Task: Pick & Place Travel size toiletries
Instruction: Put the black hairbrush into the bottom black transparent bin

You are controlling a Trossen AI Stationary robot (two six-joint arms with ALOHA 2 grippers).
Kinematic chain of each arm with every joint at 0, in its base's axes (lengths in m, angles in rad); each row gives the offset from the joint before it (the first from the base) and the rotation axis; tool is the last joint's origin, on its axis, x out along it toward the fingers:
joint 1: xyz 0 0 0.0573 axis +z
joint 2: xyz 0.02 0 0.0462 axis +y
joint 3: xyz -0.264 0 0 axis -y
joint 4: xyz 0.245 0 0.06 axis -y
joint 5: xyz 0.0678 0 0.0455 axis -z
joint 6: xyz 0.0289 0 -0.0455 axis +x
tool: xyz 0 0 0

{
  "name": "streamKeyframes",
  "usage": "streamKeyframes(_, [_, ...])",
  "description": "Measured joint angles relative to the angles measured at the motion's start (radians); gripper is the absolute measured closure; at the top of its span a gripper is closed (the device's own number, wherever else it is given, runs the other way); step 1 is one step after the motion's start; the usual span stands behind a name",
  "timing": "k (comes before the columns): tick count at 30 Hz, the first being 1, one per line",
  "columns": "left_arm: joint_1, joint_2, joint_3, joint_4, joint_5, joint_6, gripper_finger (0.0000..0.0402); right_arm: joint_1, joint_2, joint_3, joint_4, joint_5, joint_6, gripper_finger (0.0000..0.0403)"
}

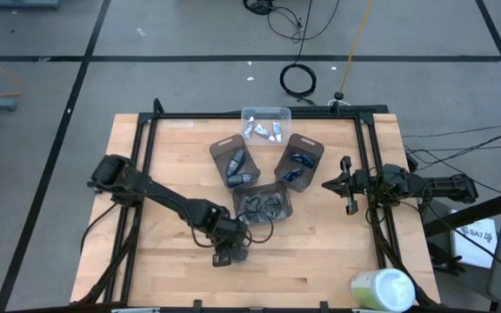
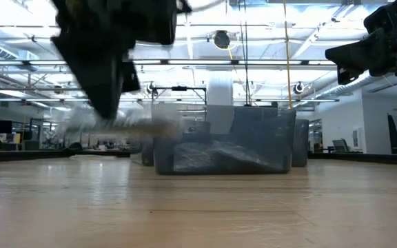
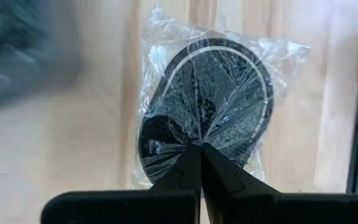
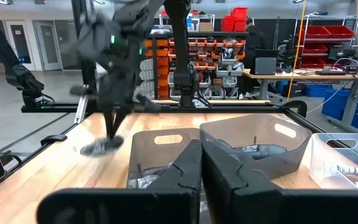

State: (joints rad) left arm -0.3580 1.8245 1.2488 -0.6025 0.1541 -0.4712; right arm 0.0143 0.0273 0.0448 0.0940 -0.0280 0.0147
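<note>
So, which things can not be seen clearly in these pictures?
- Left gripper, low view: blurred, and so is the wrapped dark disc it pinches.
- Tray nearest the disc, high view: its dark contents are too small to identify.
- Clear tray, right wrist view: cut off by the picture edge.

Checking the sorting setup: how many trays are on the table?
4: a clear tray at the far edge, two grey trays just nearer, and a grey tray nearest the left gripper.
</note>
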Motion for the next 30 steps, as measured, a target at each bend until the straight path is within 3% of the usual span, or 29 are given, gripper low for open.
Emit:
streamKeyframes(14, [-0.016,-0.317,0.0,0.028,-0.466,0.183,0.0401,0.0,0.0,0.0,0.0,0.0,0.0,0.0399])
streamKeyframes(24, [-0.007,-0.318,0.001,0.049,-0.518,0.217,0.0402,0.0,0.0,0.0,0.0,0.0,0.0,0.0399])
streamKeyframes(30, [0.037,-0.32,0.002,0.191,-0.554,0.336,0.0401,0.0,0.0,0.0,0.0,0.0,0.0,0.0399])
